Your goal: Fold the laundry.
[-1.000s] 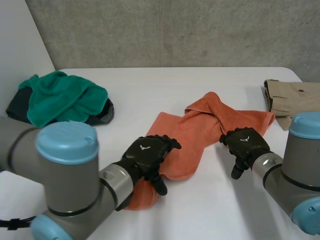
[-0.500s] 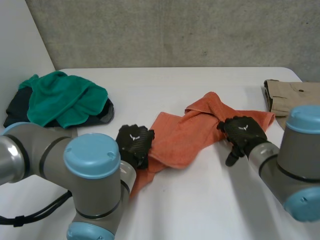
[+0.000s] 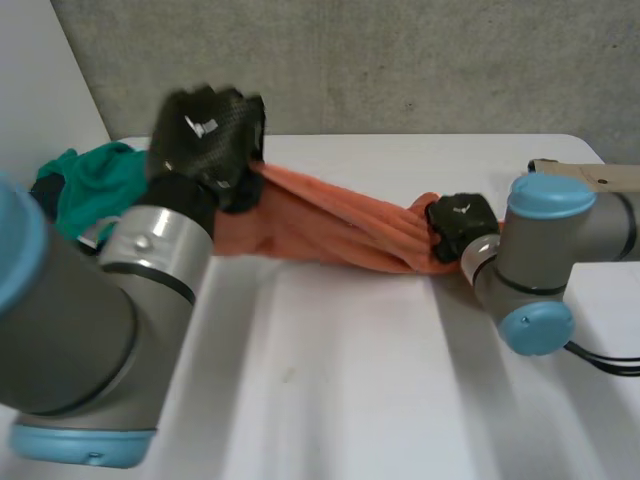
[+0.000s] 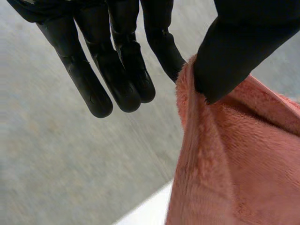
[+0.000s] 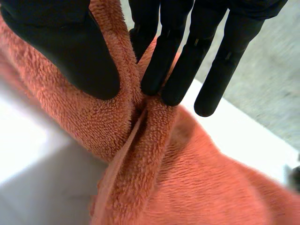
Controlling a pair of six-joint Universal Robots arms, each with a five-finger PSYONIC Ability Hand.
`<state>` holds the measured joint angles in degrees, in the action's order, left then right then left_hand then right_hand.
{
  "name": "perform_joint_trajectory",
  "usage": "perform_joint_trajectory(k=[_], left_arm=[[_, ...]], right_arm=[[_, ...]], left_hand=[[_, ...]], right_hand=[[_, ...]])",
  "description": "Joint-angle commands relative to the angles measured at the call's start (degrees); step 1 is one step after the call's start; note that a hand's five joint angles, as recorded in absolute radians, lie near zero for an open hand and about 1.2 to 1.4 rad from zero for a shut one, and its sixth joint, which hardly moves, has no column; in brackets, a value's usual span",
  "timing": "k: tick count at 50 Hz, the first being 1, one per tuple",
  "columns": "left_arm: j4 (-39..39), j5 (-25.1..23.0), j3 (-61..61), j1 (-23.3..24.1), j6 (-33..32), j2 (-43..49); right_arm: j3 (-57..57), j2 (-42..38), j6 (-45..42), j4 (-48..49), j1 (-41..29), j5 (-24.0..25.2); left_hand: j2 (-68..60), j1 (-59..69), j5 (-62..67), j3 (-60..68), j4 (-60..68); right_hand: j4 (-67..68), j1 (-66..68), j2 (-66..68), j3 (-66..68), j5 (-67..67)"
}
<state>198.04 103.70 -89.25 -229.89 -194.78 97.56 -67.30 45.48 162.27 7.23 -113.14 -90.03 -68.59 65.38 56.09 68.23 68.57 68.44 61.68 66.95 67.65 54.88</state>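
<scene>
Towel (image 3: 340,228) spans left hand (image 3: 205,135) and right hand (image 3: 458,222); wrist views reveal pinches.

Between left hand (image 3: 205,135) and right hand (image 3: 460,222), towel (image 3: 330,225); clothes pile (image 3: 85,180) far left, folded garment (image 3: 617,176) far right.

Head cam: behind & btw the arms, looks down over desk (image 3: 330,400) toward 12 o'clock, mid range. L wrist cam: v. close, along left robot hand (image 4: 117,61) palm. R wrist cam: same on right robot hand (image 5: 178,51). All 3 share orange towel (image 3: 330,225); in head view L end at 10 o'clock, R end at 3.
</scene>
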Motion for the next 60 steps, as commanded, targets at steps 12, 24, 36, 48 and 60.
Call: perform_joint_trajectory(k=[12,24,36,48,60], left_arm=[[-0.99,-1.57,-0.48,-1.18,-0.07,-10.46],[-1.34,-3.24,-7.96,-0.74,0.28,-2.73],[-1.70,-3.42,-8.66,-2.93,-0.16,-1.76],[-1.61,-3.51,-9.10,-4.51,-0.16,-2.46],[-1.61,-5.53,-9.10,-5.75,-0.16,-2.46]], right_arm=[[10.87,21.68,-8.02,-11.45,3.45,9.60],[12.19,1.39,-13.46,-11.27,1.61,11.55],[-0.80,15.50,-7.42,-11.27,2.31,2.32],[-21.89,23.60,10.17,-14.17,9.60,2.85],[-26.04,15.09,11.14,-1.60,9.17,3.29]], left_hand=[[-11.41,14.62,13.91,11.77,11.43],[-11.41,14.62,13.91,11.77,11.43],[-11.41,14.62,13.91,11.77,11.43],[-11.41,14.62,13.91,11.77,11.43],[-11.41,14.62,13.91,11.77,11.43]], right_hand=[[11.56,18.32,13.05,12.35,15.12],[-35.91,-29.14,-34.41,-35.12,-32.34],[-58.44,-51.68,-56.95,-57.65,-54.88],[-43.72,-36.96,-42.23,-42.93,-40.16],[-41.71,-34.94,-40.21,-40.92,-38.15]])
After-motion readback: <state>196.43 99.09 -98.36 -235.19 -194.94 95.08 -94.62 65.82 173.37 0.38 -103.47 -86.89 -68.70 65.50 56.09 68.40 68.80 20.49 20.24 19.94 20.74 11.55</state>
